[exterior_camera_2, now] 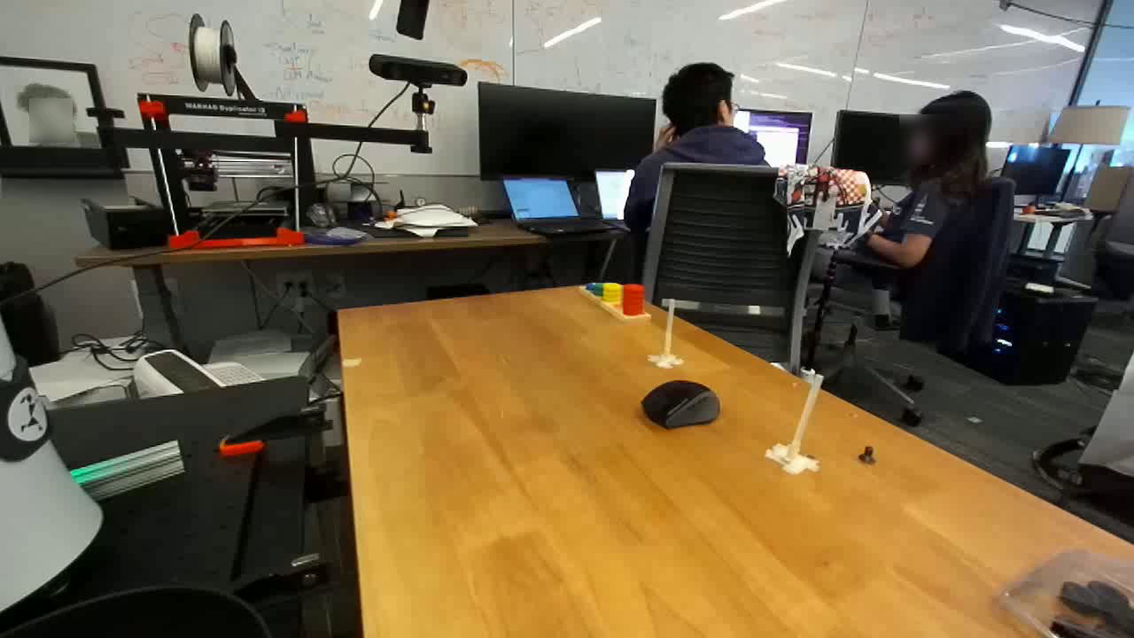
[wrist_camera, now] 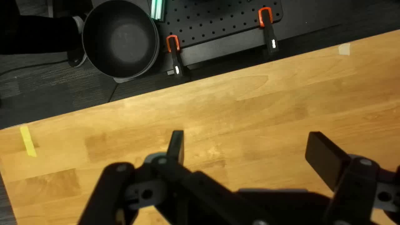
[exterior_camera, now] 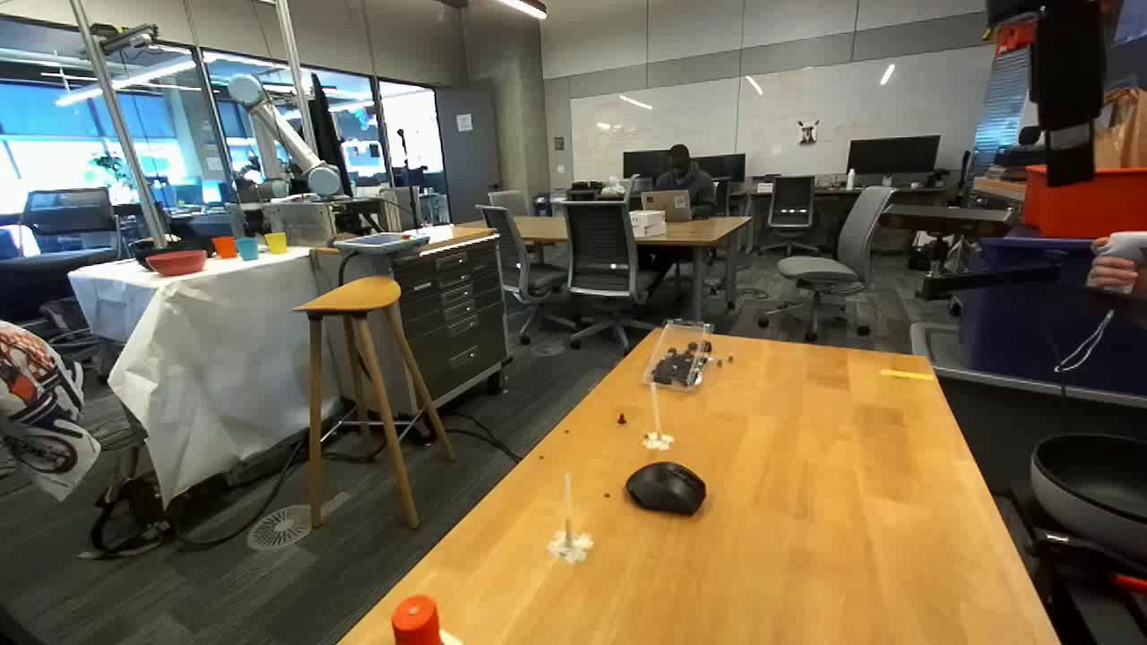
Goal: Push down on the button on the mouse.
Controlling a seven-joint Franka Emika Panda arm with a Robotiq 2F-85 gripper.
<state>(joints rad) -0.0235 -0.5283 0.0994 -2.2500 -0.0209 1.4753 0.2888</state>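
A black computer mouse (exterior_camera: pixel 666 489) lies on the wooden table (exterior_camera: pixel 806 502), and it also shows in the other exterior picture (exterior_camera_2: pixel 680 405). It stands between two upright white sticks. The mouse is out of the wrist view. My gripper (wrist_camera: pixel 245 137) is open in the wrist view, with its two fingers wide apart and nothing between them. It is above the table, apart from the mouse. A dark part that looks like the gripper (exterior_camera: pixel 1068 134) hangs high at the upper right in an exterior view.
White sticks on bases (exterior_camera: pixel 568 543) (exterior_camera: pixel 658 439) flank the mouse. A clear box of black parts (exterior_camera: pixel 678 363) and a small black piece (exterior_camera_2: pixel 866 455) are near the edge. Coloured stacking rings (exterior_camera_2: pixel 632 300) stand on the table. A pan (wrist_camera: pixel 125 40) and clamps (wrist_camera: pixel 175 56) lie beyond the edge.
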